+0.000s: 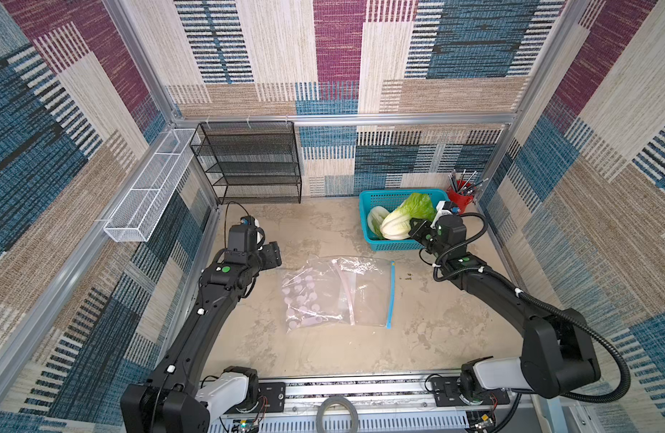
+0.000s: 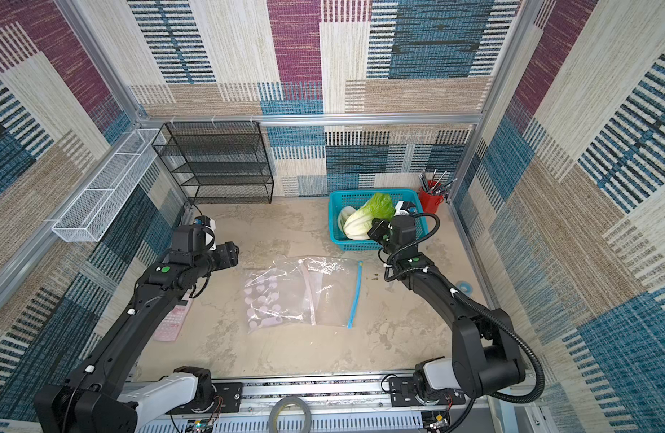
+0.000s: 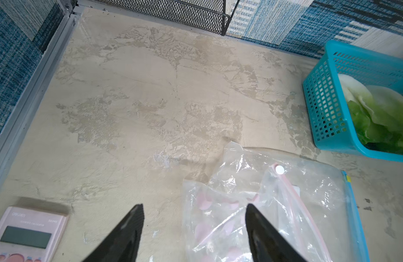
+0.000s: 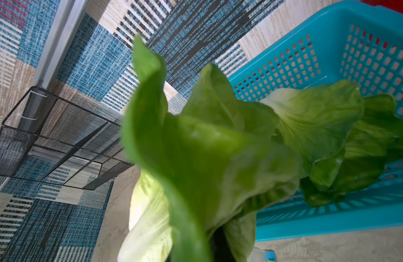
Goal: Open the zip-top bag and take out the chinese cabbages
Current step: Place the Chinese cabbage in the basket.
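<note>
The right gripper (image 1: pixel 412 229) pinches a cabbage (image 1: pixel 395 224) at the basket (image 1: pixel 369 198), the left gripper (image 3: pixel 193 206) stands wide, and the calculator (image 3: pixel 25 233) lettering is unreadable.

Patchwork carpet in blue, plum, beige and cream covers the walls (image 1: pixel 338 56) on three sides, edged with aluminium rails (image 1: pixel 342 119), and even light falls on the mottled beige floor (image 1: pixel 323 352). Beyond the left gripper (image 1: pixel 274 256) a black mesh shelf (image 1: pixel 248 161) stands at the far side. A white wire rack (image 1: pixel 151 187) hangs just beside it.
</note>
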